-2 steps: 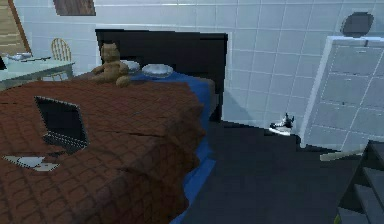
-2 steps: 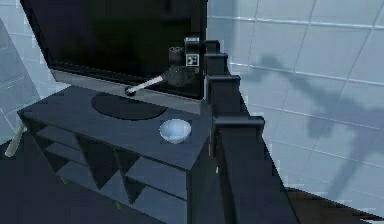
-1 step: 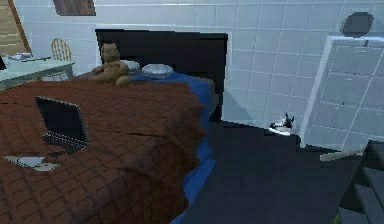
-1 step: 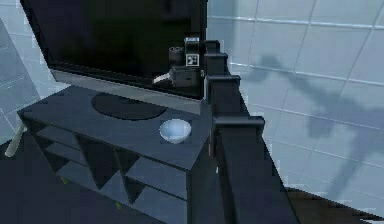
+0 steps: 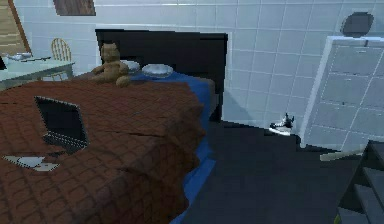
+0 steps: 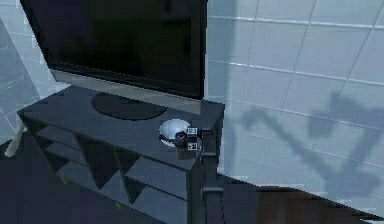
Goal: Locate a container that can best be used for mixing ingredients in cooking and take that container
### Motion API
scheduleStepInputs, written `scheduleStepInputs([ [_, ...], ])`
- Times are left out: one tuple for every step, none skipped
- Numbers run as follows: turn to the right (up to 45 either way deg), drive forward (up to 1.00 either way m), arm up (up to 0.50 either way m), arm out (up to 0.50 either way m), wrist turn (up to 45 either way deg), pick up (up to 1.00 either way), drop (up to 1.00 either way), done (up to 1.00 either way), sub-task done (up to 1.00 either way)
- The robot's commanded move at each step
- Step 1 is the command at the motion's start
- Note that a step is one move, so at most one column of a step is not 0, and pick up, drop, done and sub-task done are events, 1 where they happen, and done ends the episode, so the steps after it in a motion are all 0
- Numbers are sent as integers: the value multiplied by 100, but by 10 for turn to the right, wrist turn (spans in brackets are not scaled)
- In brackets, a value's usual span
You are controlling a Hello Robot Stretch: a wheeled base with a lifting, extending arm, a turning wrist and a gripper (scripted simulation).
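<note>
A white bowl point(image 6: 174, 129) sits on top of a dark bench point(image 6: 60, 110), near its front right corner in the arm side view, just beside the base of a large black television point(image 6: 120, 40). My pincer point(image 6: 186, 140) is at the bowl, which rests on the bench behind it, so I cannot tell whether it grips anything. Ahead, a bed point(image 5: 120, 130) carries a laptop point(image 5: 62, 122) and a teddy bear point(image 5: 112, 68).
</note>
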Motion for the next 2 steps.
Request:
scheduleStepInputs([
  [0, 0, 0, 0, 0, 100, 0, 0, 0],
  [0, 0, 10, 0, 0, 0, 0, 0, 0],
])
